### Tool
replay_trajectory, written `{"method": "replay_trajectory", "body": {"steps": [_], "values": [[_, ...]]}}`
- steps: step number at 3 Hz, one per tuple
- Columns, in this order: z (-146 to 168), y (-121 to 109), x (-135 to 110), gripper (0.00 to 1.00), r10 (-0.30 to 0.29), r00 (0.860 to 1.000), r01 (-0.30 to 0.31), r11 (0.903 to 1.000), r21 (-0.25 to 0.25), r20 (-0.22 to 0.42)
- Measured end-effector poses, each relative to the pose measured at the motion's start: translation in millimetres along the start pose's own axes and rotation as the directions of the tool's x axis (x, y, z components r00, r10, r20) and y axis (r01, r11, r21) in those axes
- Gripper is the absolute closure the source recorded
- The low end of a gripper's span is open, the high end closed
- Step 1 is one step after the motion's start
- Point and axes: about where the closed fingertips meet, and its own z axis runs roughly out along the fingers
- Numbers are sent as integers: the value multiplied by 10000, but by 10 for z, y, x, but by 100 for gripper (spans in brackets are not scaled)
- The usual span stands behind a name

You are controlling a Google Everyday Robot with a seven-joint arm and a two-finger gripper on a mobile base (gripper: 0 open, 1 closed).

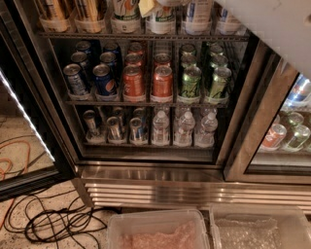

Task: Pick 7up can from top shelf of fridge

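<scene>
The fridge point(146, 175) stands open in front of me. Its top shelf point(146, 36) runs along the top edge of the view. Two white cans with a green band near the base stand there. One 7up can point(125, 14) is left of centre and a second 7up can point(160, 22) is beside it. Only their lower parts show. My gripper point(154, 5) is cut off at the top edge, right over the second can, with a pale yellow part showing. My white arm point(272, 29) comes in from the upper right.
Gold cans point(51, 14) stand left on the top shelf, white-and-blue cans point(197, 14) right. The middle rack holds blue, orange point(162, 80) and green cans, the lower rack small cans and water bottles point(184, 129). The open door point(24, 121) is left. Cables point(53, 223) and plastic bins point(158, 231) lie below.
</scene>
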Motion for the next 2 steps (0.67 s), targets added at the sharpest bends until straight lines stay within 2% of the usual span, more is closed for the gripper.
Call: {"method": "replay_trajectory", "body": {"steps": [2], "values": [[218, -135, -172, 25, -66, 9995, 54, 9992, 401, 319]]}}
